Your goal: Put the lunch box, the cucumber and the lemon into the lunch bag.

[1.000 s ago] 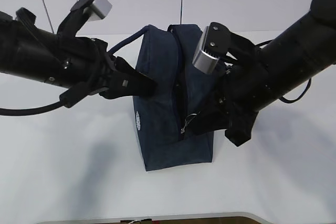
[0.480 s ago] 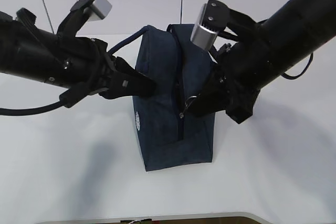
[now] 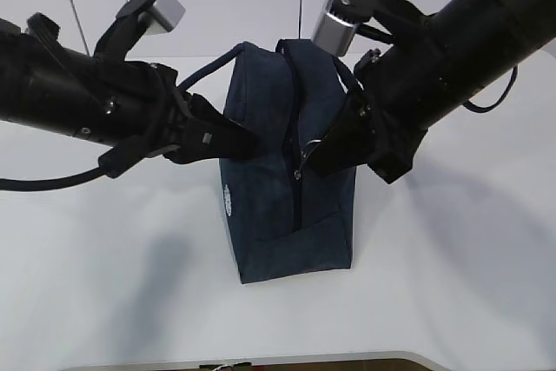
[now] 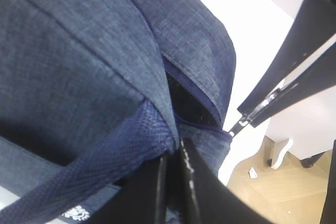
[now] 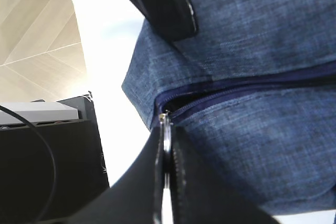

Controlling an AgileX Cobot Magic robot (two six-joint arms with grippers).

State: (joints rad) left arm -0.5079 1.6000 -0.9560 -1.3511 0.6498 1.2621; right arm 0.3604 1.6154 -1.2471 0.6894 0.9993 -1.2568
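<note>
Exterior view, near to far. The bare white desk (image 3: pixel 130 301) fills the foreground. At its centre stands the lunch bag (image 3: pixel 278 206), upright and boxy, dark navy, with a small round white logo (image 3: pixel 228 201) on its lower face at about 9 o'clock from the bag's middle. The zipper (image 3: pixel 300 193) runs up the near end panel; below the slider the seam appears joined, and above it the wrist views show a short dark gap between the two fabric edges. The right end effector (image 3: pixel 323 152), at 3 o'clock from the zipper, is clenched on the metal ring pull (image 5: pixel 166 129); the right wrist view shows the ring sandwiched flat between the two fingers, which touch it on both sides. The left end effector (image 3: pixel 239 141), at 9 o'clock from the bag's upper part, is pressed closed on the bag's side at the base of a loop handle (image 4: pixel 73 182), fabric pinched between its fingers in the left wrist view. The second handle (image 3: pixel 343 71) arches over the far top edge at 12 o'clock.
</note>
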